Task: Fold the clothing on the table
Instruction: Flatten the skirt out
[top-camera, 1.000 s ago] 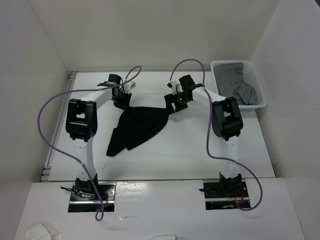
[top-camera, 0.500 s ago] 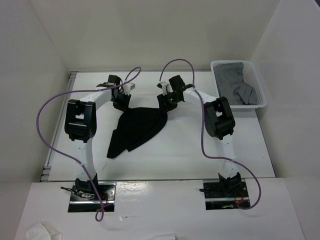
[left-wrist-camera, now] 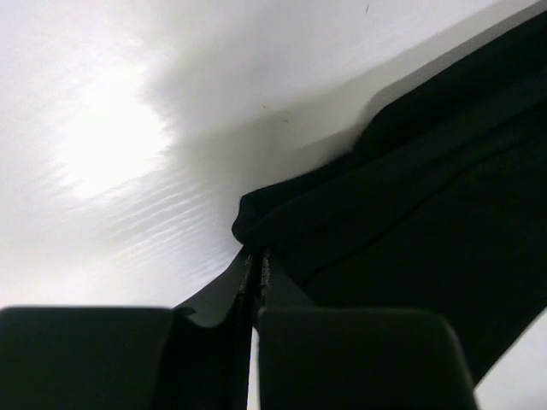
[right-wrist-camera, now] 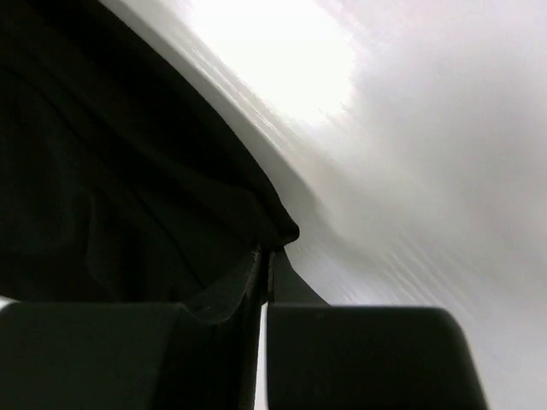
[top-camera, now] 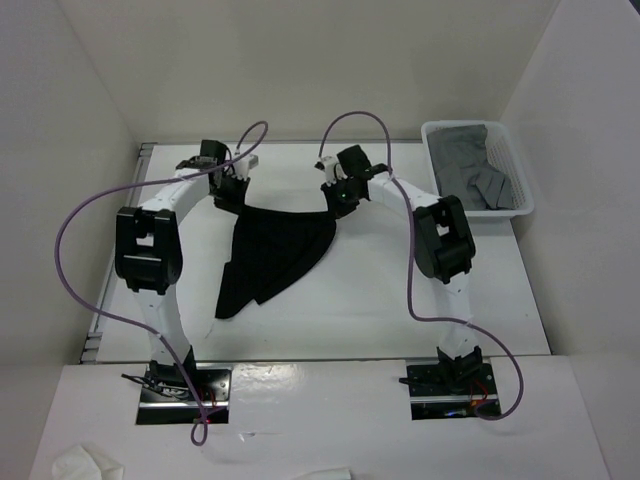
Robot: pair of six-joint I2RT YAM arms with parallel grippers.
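A black garment (top-camera: 272, 255) lies on the white bench (top-camera: 400, 300), a little left of the middle and between the two arms. Its far edge is stretched nearly straight from one hand to the other, and from there the cloth narrows toward the near left and ends in a blunt tip well short of the arm bases. A fold line runs along its length, so one layer lies over another. The left hand (top-camera: 228, 193) is at the far-left corner of that edge with its fingers pressed together on the cloth. In the left wrist view the two dark fingers (left-wrist-camera: 214, 303) meet with only a hairline between them, and the bunched corner of the garment (left-wrist-camera: 427, 196) sits right at their tips (left-wrist-camera: 256, 256), lifted a little above the bench surface. The right hand (top-camera: 336, 200) is at the far-right corner, likewise clamped on the cloth. In its own wrist view the fingers (right-wrist-camera: 231, 295) are closed tight and a small peak of the black fabric (right-wrist-camera: 111, 171) rises just at the tips (right-wrist-camera: 263, 256). At the far right of the bench, well apart from the garment, stands a white plastic basket (top-camera: 455, 125) holding grey clothes (top-camera: 470, 165). A purple cable (top-camera: 75, 215) loops out from each arm.
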